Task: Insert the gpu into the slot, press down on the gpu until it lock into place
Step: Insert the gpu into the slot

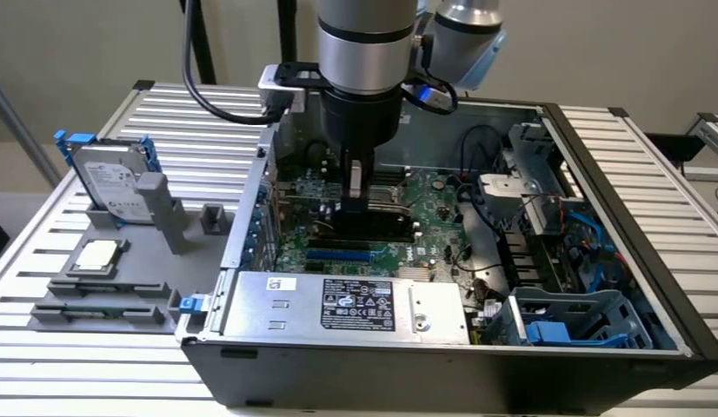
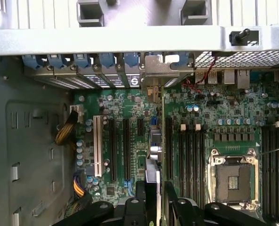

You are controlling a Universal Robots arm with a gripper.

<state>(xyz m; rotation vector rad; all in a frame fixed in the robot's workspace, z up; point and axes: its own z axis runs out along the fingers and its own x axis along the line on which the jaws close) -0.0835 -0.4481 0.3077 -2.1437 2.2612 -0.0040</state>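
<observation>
My gripper (image 1: pixel 356 205) clamped on gpu (image 1: pixel 365 228) top edge. Card upright over motherboard (image 1: pixel 435 204) middle, just beside blue slot (image 1: pixel 335 257). I judge it light, stiff, fragile: hold bare edges, press evenly.

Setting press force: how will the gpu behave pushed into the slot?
Probably stiff along its plane: the gpu is a thin board, gripped edge-on by the gripper. Held upright, narrow edge down, it may tilt under an off-centre push.
</observation>
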